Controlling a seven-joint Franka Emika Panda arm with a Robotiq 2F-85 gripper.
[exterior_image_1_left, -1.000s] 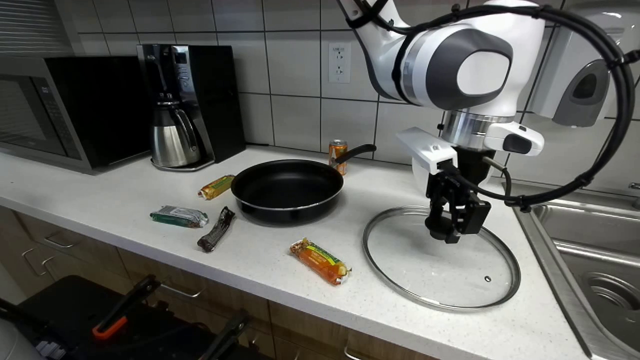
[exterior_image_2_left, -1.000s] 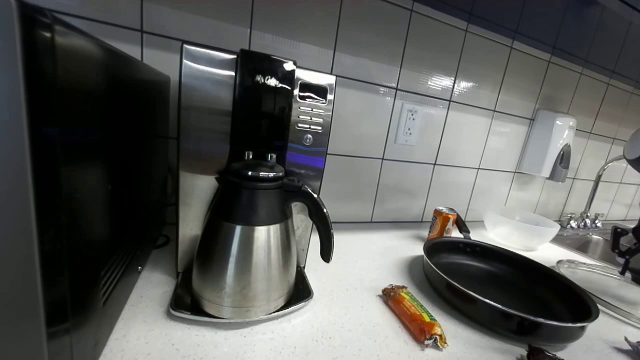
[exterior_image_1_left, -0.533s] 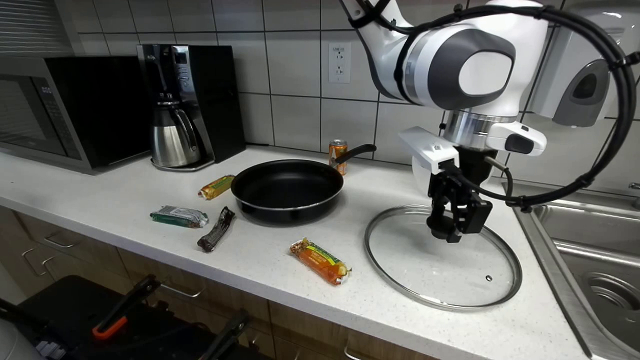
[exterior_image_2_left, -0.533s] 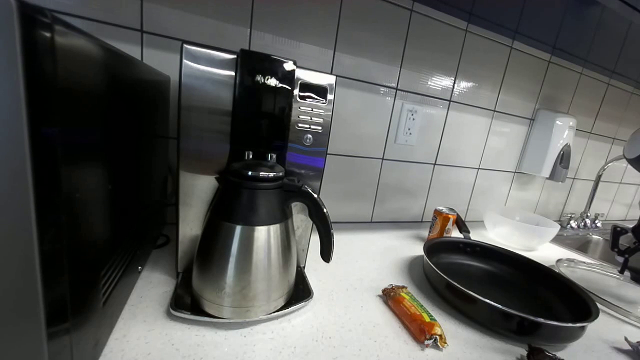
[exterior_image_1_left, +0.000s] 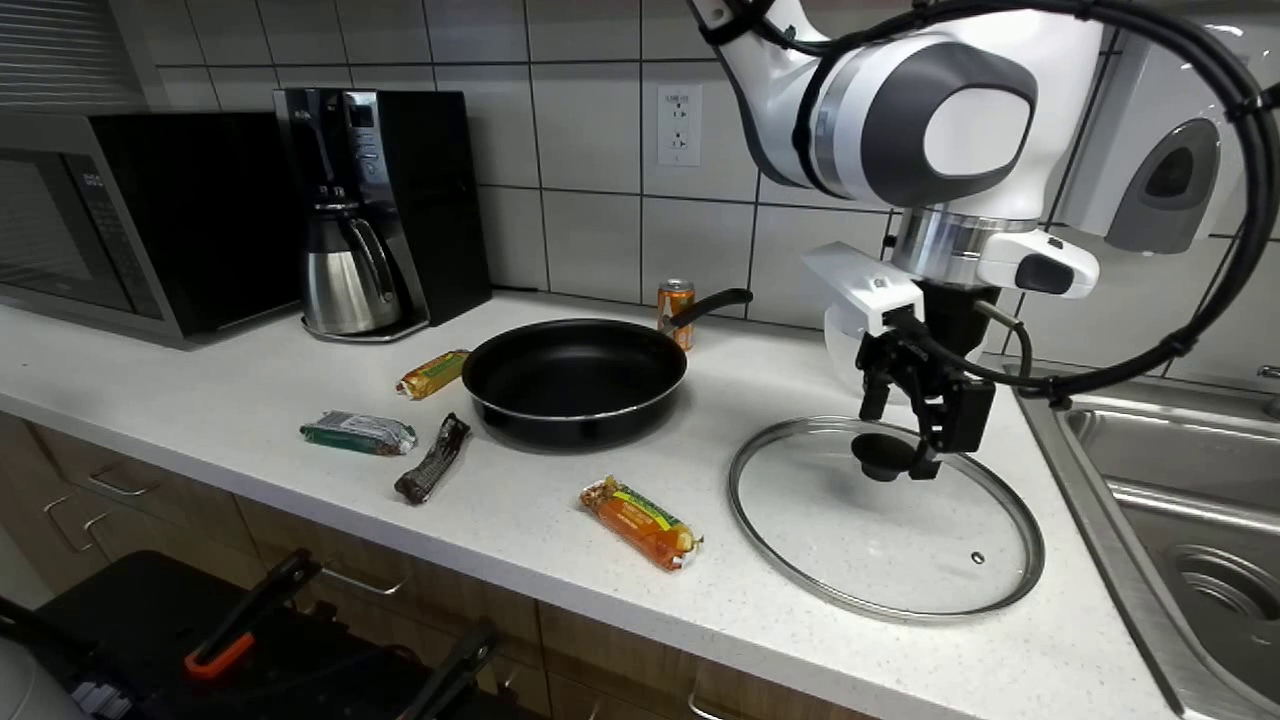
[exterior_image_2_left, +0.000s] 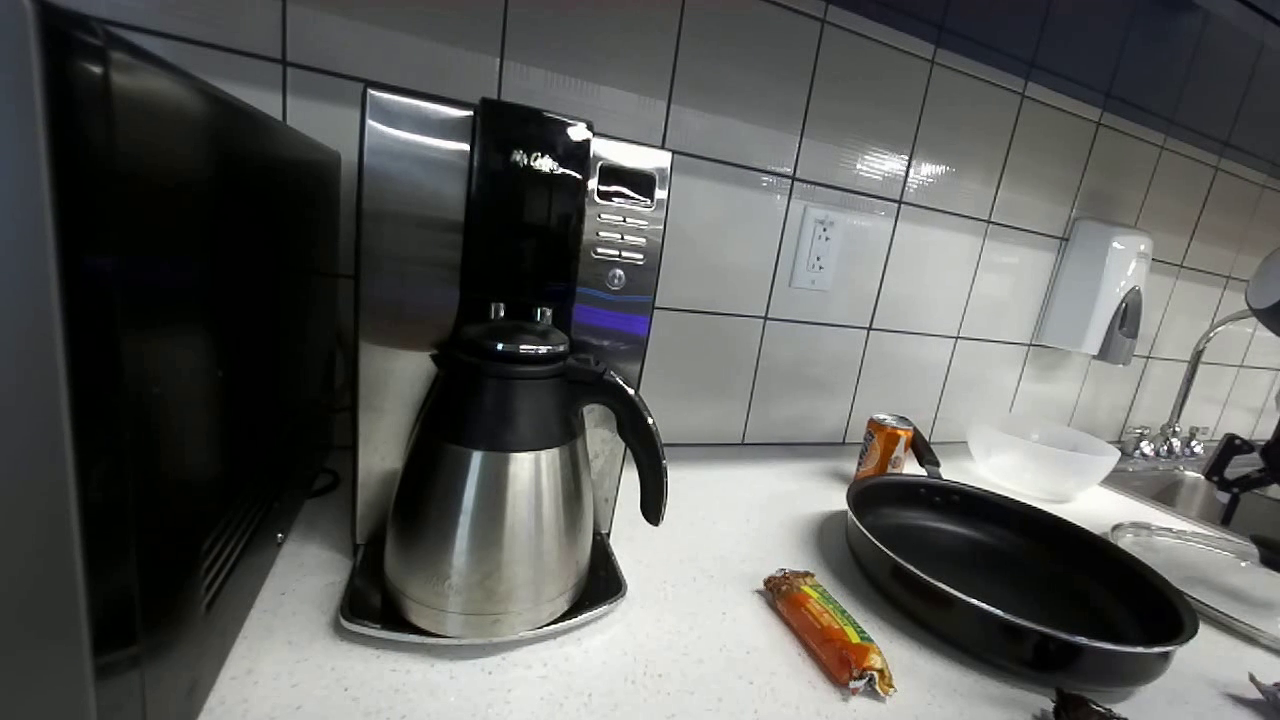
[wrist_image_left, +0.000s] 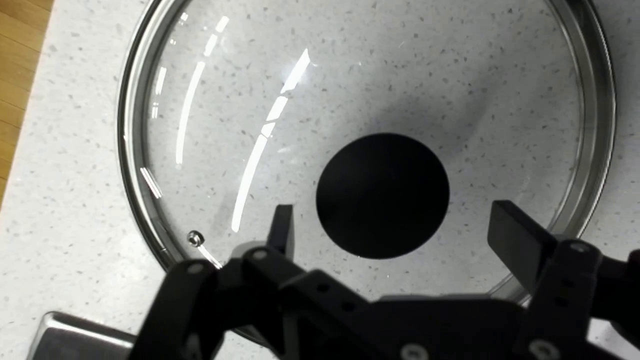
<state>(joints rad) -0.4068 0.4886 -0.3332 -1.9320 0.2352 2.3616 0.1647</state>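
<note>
A clear glass lid (exterior_image_1_left: 830, 540) with a metal rim lies flat on the white counter; its round black knob (exterior_image_1_left: 882, 457) points up. My gripper (exterior_image_1_left: 901, 436) stands open just above and behind that knob. In the wrist view, the knob (wrist_image_left: 382, 195) lies in the gap between the wide-apart fingers (wrist_image_left: 522, 245), and counter shows on both sides of it, so neither pad touches it. Beside the lid rests a snack bar in an orange wrapper (exterior_image_1_left: 640, 522). A black frying pan (exterior_image_1_left: 575, 380) sits further along. In an exterior view, the gripper is cut off at the frame's edge.
Behind the pan's handle stands an orange can (exterior_image_1_left: 675, 300). Several wrapped bars, such as a green one (exterior_image_1_left: 358, 433) and a dark one (exterior_image_1_left: 433, 458), lie near the pan. The sink (exterior_image_1_left: 1200, 520) borders the lid's side. A translucent bowl (exterior_image_2_left: 1042, 460) stands near the wall.
The gripper has opened off the lid's knob and risen slightly, so the knob now shows apart from the fingers. The lid stays on the counter, barely shifted.
</note>
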